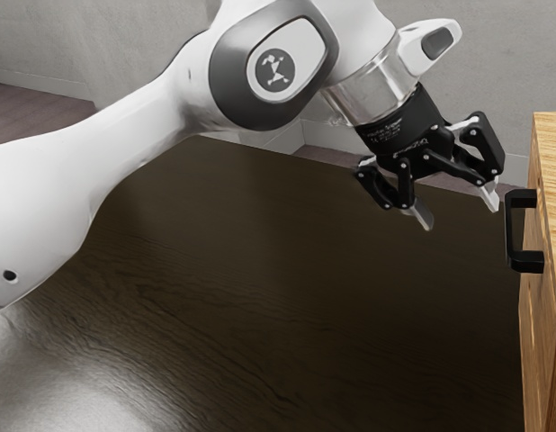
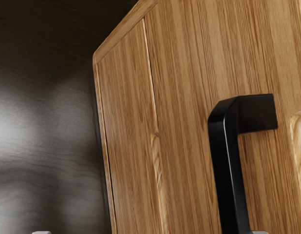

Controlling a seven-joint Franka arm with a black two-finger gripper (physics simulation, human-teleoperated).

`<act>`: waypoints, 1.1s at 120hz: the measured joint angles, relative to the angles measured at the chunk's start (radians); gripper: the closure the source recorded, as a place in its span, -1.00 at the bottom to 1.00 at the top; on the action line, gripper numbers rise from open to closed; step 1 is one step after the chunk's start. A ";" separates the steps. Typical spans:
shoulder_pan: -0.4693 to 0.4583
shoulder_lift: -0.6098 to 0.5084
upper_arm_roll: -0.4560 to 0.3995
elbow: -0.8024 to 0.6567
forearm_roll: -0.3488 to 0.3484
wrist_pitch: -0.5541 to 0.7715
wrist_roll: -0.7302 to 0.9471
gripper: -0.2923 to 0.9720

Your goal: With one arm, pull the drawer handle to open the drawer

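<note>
Arm entering from the exterior view's left, end effector spread wide above the dark table, near the black handle, not touching, handle upright on the wooden drawer front at that view's right.

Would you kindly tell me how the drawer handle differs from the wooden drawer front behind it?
The drawer handle is plain black; the wooden drawer front is light brown with visible grain. The handle is a slim bar standing off the surface on two short legs; the front is a broad flat panel. Both stand upright, and the open end effector touches neither.
</note>
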 joint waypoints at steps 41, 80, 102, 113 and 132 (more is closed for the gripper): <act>-0.018 0.021 0.000 0.015 -0.003 0.021 -0.013 -0.19; -0.027 0.052 0.000 0.027 -0.004 0.038 -0.021 -0.16; -0.027 0.055 0.000 0.016 -0.001 0.054 -0.024 -0.16; -0.031 0.056 0.000 0.014 0.000 0.061 -0.025 -0.15; -0.033 0.053 0.002 0.010 0.001 0.070 -0.027 -0.15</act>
